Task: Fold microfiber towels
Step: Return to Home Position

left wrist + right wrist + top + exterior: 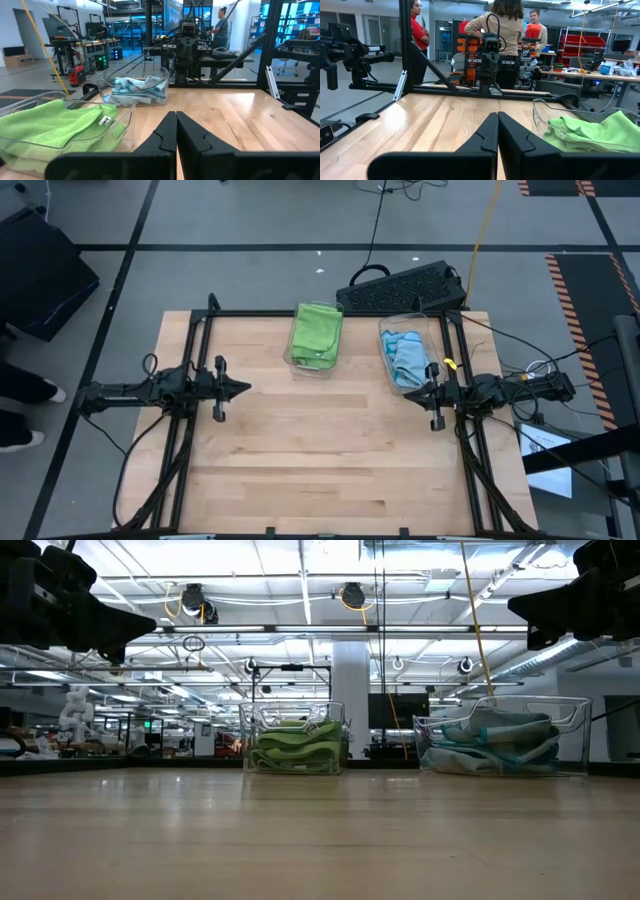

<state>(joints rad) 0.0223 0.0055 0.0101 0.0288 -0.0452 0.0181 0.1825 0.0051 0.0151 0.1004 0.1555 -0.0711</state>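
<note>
- The left arm reaches in over the left edge of the wooden surface. The left jaws are closed to a point and aimed across at the right jaws.
- The right arm reaches in over the opposite edge. Its jaws are closed too, well apart from the left jaws.
- A clear bin of lime green towels sits beyond the gap between the two jaws.
- A second clear bin of light blue towels sits just beside the right jaws' tip.
</note>
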